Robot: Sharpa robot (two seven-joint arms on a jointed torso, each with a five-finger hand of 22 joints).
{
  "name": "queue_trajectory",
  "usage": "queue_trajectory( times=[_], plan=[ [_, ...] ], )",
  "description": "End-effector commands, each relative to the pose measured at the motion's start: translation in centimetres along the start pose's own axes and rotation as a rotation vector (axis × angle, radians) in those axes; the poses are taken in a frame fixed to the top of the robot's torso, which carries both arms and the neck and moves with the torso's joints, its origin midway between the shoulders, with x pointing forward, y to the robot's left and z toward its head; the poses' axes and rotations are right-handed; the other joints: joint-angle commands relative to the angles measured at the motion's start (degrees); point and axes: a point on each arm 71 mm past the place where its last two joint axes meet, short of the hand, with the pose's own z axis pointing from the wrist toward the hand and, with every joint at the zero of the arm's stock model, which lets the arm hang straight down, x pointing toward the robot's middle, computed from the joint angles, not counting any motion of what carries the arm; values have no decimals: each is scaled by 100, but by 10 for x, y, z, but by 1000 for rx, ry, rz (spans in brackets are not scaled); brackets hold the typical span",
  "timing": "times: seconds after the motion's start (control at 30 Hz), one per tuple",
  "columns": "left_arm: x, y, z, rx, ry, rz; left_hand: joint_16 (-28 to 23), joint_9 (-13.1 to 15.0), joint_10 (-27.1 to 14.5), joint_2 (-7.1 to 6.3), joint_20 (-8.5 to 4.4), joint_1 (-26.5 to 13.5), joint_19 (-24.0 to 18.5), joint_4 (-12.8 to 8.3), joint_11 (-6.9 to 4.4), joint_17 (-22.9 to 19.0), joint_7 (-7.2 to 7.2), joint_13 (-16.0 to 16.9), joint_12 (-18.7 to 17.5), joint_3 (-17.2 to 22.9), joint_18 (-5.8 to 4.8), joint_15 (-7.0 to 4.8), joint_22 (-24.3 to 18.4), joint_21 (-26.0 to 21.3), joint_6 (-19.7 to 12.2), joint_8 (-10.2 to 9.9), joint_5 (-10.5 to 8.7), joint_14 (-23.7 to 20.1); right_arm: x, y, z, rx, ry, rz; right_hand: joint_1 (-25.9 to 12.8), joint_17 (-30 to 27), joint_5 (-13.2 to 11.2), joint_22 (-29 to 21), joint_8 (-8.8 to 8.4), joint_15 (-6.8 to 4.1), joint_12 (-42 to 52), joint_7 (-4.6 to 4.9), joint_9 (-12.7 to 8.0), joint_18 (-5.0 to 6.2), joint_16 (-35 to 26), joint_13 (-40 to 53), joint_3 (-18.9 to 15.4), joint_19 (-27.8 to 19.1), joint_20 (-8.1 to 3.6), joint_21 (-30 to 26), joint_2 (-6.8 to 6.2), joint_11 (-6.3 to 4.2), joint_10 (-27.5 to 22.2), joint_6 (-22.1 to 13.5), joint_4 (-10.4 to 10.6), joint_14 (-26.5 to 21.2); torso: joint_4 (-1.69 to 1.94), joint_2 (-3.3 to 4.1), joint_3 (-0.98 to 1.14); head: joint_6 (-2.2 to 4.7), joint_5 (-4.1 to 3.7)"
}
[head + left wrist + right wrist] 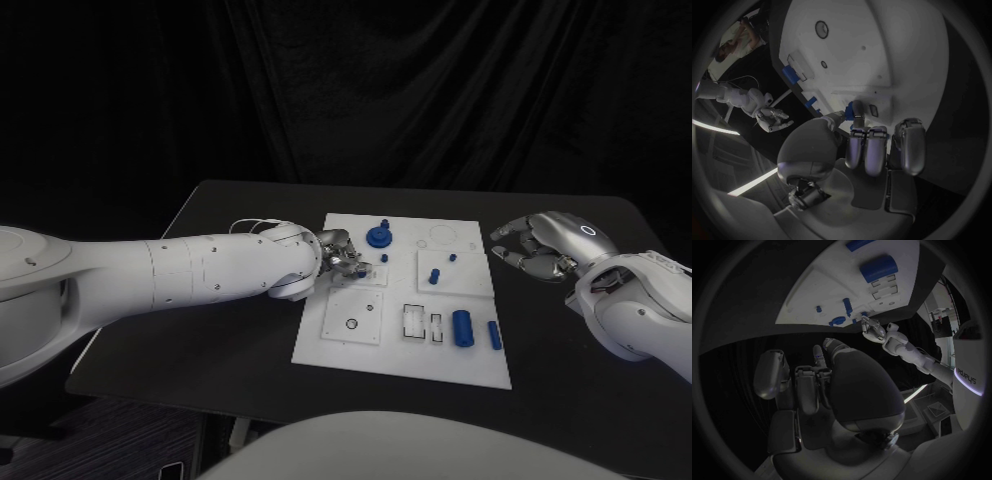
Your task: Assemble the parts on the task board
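Note:
The white task board (476, 360) lies in the middle of the black table. My left hand (335, 256) hovers over the board's upper left part and pinches a small blue part (852, 107) between thumb and fingers, close above the board (879, 45). Standing in the board are a round blue piece with a peg (378, 236) and three small blue pegs (453, 257). A blue cylinder (463, 328) and a slim blue bar (495, 335) lie near the right edge. My right hand (541, 246) hangs right of the board, fingers curled in, holding nothing.
The black table (216, 330) has bare surface left of the board and in front of it. In the right wrist view the board (817, 290) lies beyond my curled fingers (811, 385), with the blue cylinder (878, 267) on it and my left hand (873, 329) past it.

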Motion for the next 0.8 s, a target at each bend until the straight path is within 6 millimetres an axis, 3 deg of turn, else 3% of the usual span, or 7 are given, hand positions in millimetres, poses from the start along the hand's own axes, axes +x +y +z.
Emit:
queue_trajectory(
  times=[0.03, 0.27, 0.53, 0.8],
  plan=[
    [4, 0, 0, 16, 27, -1, 38, -20, 586, 8, -1, -60, -29, 34, 45, 1510, -2, 1509, 21, -75, 48, 46, 518, -38, 44, -34, -44, 616, 1, -2, 0, 19, 7, -3, 41, 1100, 16, 884, -24, 45, -21, -4, -7, 102, -24, 1080, 26, -40, 11, -20, -5, 43, 258, 27, -2, 424, 1, 2, -1, 0, 4],
    [4, 1, 0, 16, 27, -2, 38, -23, 586, 1, 0, -64, -28, 58, 47, 1510, -1, 1509, 21, -116, 47, 48, 521, -39, 50, -49, -63, 616, 2, -2, 0, 21, 10, -3, 41, 1100, 16, 884, -24, 45, -21, -4, -7, 102, -24, 1080, 26, -40, 11, -20, -5, 43, 258, 27, -2, 424, 3, -1, 0, 0, 11],
    [2, 3, -1, 20, 16, -5, 38, -34, 586, 25, 14, -243, -33, 432, 60, 1510, 13, 1509, 21, -533, 50, 60, 531, -63, 105, -165, -211, 616, 2, -2, 0, 23, 12, -3, 41, 1100, 16, 884, -24, 45, -21, -4, -7, 102, -24, 1080, 26, -40, 11, -20, -5, 43, 258, 27, -2, 424, 2, 1, -1, 0, 15],
    [1, 3, -1, 35, -4, -11, 38, 12, 586, 325, 30, -782, -51, 470, 85, 1510, 43, 1509, 21, -1083, 58, 81, 535, -105, 69, -280, -265, 616, 2, -2, -1, 24, 11, -3, 37, 1094, 23, 881, -24, 48, -24, -1, -10, 104, -29, 1072, 33, -43, 12, -34, -13, 46, 253, 36, -4, 422, 0, 1, 0, 0, 13]
  ],
)
